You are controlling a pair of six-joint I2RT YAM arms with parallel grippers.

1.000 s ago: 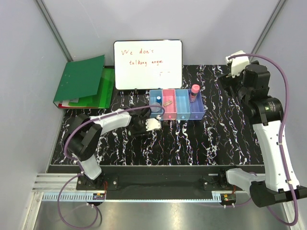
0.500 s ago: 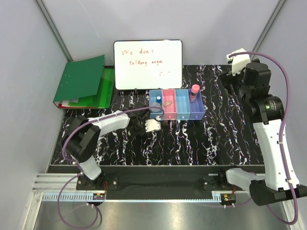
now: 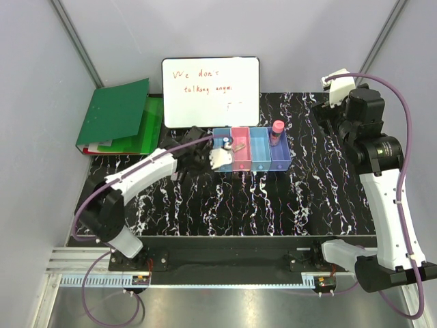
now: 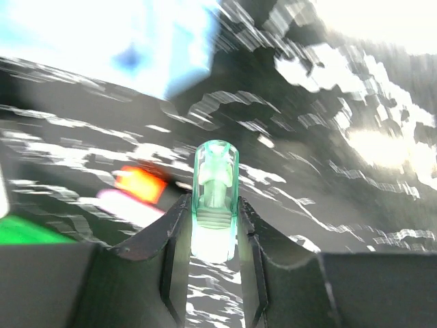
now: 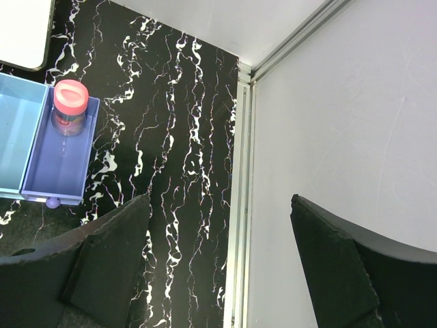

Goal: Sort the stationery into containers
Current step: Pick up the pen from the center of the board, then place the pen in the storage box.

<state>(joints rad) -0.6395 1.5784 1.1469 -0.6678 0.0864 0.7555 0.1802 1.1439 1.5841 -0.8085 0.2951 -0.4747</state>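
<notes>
My left gripper hovers at the near left end of the row of four joined bins. In the left wrist view it is shut on a pale green marker that sticks out past the fingertips. The leftmost light blue bin holds a small blue-capped bottle. The pink bin holds a small pale piece. The purple bin holds a pink-capped bottle, also in the right wrist view. My right gripper is open and empty, high at the far right.
A whiteboard with red writing stands behind the bins. A green folder lies at the back left. A blurred orange and pink shape lies left of my left fingers. The right wall and its metal rail are close to my right gripper.
My left arm has stretched out and carried the green marker from the table in front of the bins back toward the leftmost bin. The right arm has barely moved.
</notes>
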